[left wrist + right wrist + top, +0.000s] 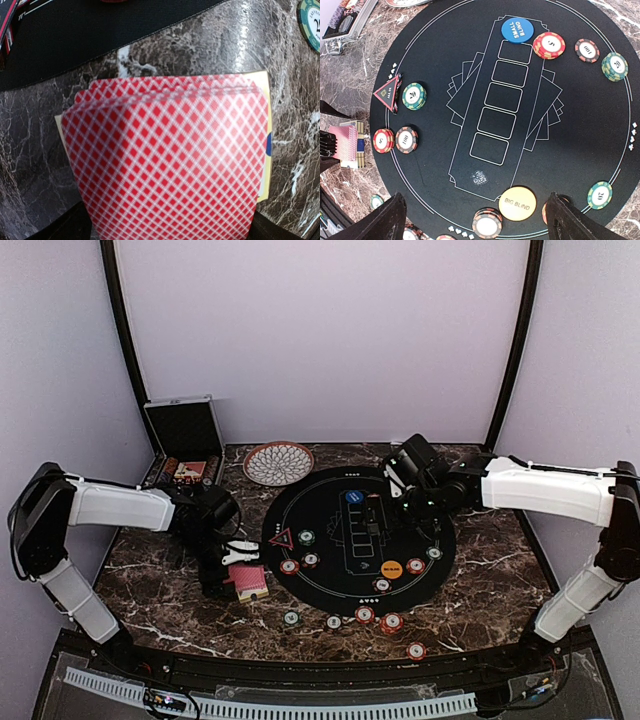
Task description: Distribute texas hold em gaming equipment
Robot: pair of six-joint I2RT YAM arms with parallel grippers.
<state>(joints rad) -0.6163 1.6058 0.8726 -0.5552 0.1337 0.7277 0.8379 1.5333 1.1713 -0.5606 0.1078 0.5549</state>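
A stack of red-backed playing cards (170, 160), slightly fanned, rests on a yellowish box on the marble, just left of the round black mat (430, 585). My left gripper (236, 568) hangs over the stack, jaws wide at its two sides; whether they press on it is hidden. My right gripper (475, 220) hovers open high above the mat. On the mat lie a blue small-blind button (518, 29), an orange big-blind button (517, 203), a red triangle marker (386, 92) and several striped chips, such as a red one (549, 45) and a green one (414, 95).
A patterned bowl (278, 462) sits behind the mat. An open silver-edged black case (184, 430) stands at the back left. Several loose chips, one of them a red chip (391, 622), lie on the marble in front of the mat. A green chip (312, 25) lies near the cards.
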